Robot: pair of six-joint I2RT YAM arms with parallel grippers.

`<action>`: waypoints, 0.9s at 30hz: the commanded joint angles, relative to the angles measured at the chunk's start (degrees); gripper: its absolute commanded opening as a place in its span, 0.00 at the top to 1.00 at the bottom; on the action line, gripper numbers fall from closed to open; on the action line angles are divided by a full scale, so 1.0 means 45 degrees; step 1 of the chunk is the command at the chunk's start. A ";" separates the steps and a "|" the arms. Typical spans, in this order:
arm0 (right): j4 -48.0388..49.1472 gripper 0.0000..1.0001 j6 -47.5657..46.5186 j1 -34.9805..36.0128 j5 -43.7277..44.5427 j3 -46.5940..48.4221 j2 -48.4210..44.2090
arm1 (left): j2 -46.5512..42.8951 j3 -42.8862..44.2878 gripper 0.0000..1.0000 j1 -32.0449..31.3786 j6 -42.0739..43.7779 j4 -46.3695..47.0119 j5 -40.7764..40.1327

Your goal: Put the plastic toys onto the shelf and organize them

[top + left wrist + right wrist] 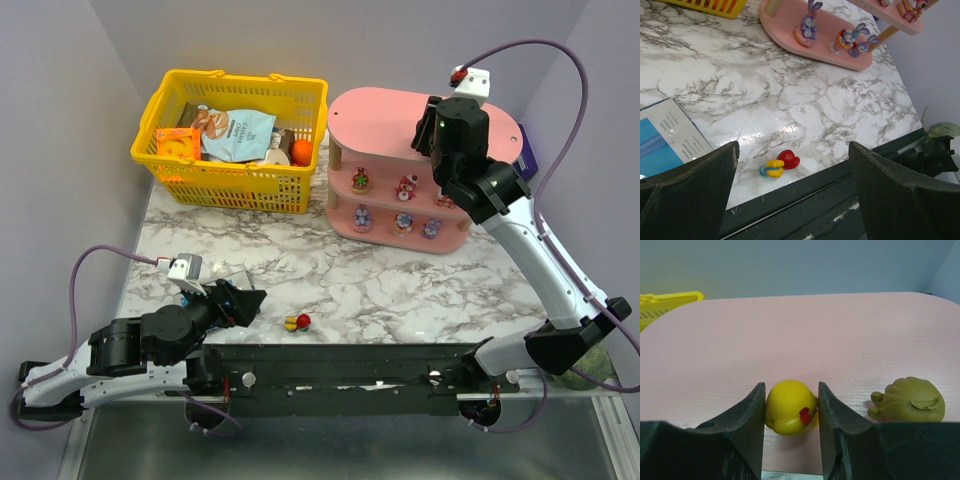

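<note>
The pink three-tier shelf (380, 115) stands at the back right. Its middle tier holds small figurines (406, 187) and so does its bottom tier (403, 221). My right gripper (791, 387) is over the shelf's top tier (790, 330), shut on a round yellow toy (789, 407) that rests on the pink surface. An olive toy (907, 400) lies just to its right. A red and yellow toy (296, 322) lies on the marble table near the front edge. My left gripper (250, 300) is open and empty just left of it, and the toy (780, 164) shows between my fingers.
A yellow mesh basket (230, 140) with snack packets stands left of the shelf. A flat blue box (660, 145) lies under my left gripper. A dark rail (340, 365) runs along the table's front edge. A green object (590, 365) sits at the front right.
</note>
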 commanded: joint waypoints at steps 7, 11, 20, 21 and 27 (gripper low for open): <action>-0.0554 0.67 0.0293 -0.0330 -0.0948 0.0307 0.0366 | -0.0037 0.0204 0.01 -0.0133 -0.0053 -0.0120 -0.0494; -0.0730 0.63 0.0176 -0.0349 -0.0909 0.0541 0.0562 | -0.0037 0.0224 0.01 -0.0133 -0.0072 -0.0139 -0.0494; -0.1043 0.58 0.0136 -0.0369 -0.0753 0.0816 0.0777 | -0.0037 0.0224 0.01 -0.0133 -0.0072 -0.0139 -0.0514; -0.1043 0.57 0.0136 -0.0369 -0.0733 0.0835 0.0757 | -0.0037 0.0224 0.01 -0.0133 -0.0072 -0.0139 -0.0514; -0.1004 0.49 0.0039 -0.0369 -0.0597 0.0835 0.0679 | -0.0037 0.0205 0.01 -0.0114 -0.0072 -0.0139 -0.0533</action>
